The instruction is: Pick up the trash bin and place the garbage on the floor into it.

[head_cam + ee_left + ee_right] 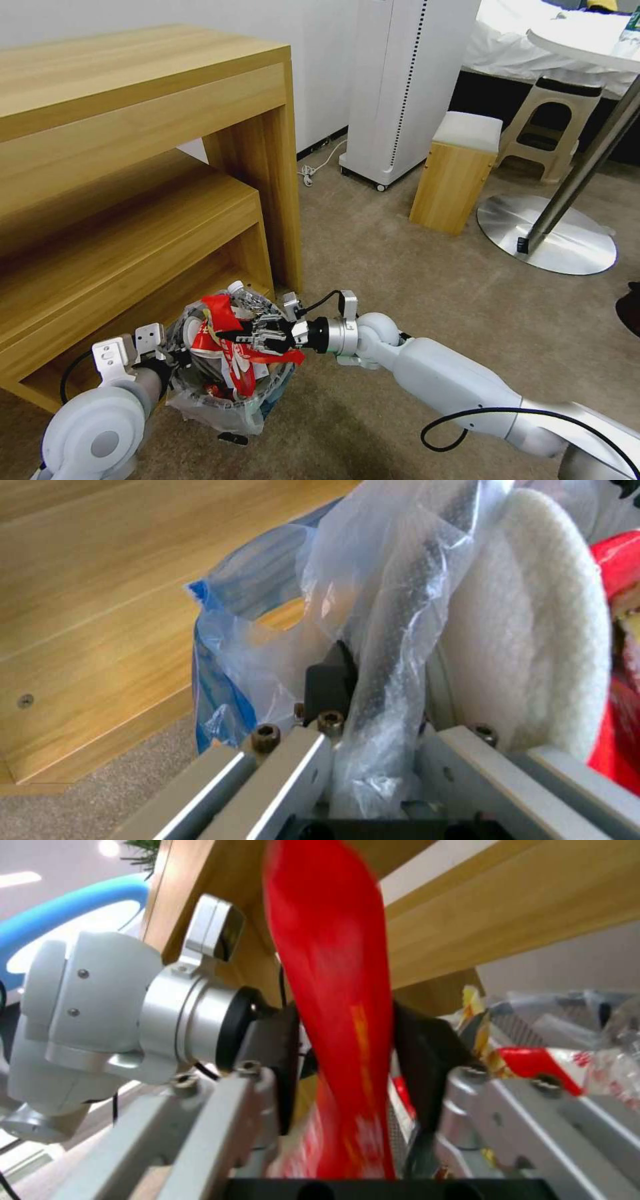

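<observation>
Beside the low wooden bench [133, 220], the bin [230, 393] is held just clear of the carpet [400, 280], its rim clamped by the left gripper [175, 357] on the side away from the bench's end post. In the left wrist view the bin wall and bag [393, 615] are seen pinched between the closed jaws, with a white slipper [533, 630] standing just inside the rim. Over the bin mouth, on the side opposite the left gripper, the right gripper [270, 335] is held level, its fingers opening around a red wrapper [227, 333]. In the right wrist view the wrapper [333, 1005] runs lengthwise between the fingers [427, 1050], its long axis in line with the gripper. By the head view, part of the wrapper rises above the rim and the rest trails down among the packets already in the bin. The deciding relation is judged to be vertical: the bin's opening lies directly below the right gripper, so the wrapper would fall inside once released. Since the bin looks heaped nearly to its rim, a risk of the wrapper catching on the bag edge or sliding off is judged to exist. No litter is seen on the carpet near the bench
</observation>
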{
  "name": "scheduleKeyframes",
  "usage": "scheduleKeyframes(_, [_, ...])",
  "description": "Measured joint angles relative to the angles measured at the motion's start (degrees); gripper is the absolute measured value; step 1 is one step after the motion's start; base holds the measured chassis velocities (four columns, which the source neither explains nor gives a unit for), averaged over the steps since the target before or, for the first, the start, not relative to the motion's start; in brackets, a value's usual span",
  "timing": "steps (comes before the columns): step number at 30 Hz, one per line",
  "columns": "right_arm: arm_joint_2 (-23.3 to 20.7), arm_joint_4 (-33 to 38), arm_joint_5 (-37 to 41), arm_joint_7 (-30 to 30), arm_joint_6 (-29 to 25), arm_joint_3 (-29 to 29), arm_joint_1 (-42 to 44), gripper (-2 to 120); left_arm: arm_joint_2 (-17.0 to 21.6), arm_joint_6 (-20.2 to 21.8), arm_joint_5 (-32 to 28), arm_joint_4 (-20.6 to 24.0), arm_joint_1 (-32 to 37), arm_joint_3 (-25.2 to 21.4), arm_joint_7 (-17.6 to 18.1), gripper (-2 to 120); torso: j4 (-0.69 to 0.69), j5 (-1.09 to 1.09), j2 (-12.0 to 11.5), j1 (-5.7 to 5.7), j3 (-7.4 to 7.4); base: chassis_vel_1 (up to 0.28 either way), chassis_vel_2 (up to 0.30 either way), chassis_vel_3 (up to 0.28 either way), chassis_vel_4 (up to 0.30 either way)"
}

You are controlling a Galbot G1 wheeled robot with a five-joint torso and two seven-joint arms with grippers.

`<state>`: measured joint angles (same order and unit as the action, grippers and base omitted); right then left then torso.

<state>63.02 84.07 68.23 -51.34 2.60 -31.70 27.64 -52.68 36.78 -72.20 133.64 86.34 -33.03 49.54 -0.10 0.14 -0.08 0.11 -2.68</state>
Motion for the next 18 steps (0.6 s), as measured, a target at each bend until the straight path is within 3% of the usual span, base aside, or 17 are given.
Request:
scheduleKeyframes(7, [-2.2,1.1,0.1,0.0,-0.2,1.4,0.0,63,0.1,0.0,0.0,-0.1,0.0,0.2,0.1,0,0.00,0.00,0.0,0.00,0.00,0.000,0.000,0.000,0.000])
scheduleKeyframes(12, [-3.7,1.2,0.4,1.7,-0.7,4.2,-0.1,87,0.2,0.1,0.1,0.0,0.1,0.4,0.1,0,0.00,0.00,0.0,0.00,0.00,0.000,0.000,0.000,0.000])
scheduleKeyframes(18, [-3.7,1.6,1.0,3.2,-1.3,6.3,-0.6,100,0.3,0.2,0.1,0.0,0.0,0.6,0.1,0,0.00,0.00,0.0,0.00,0.00,0.000,0.000,0.000,0.000])
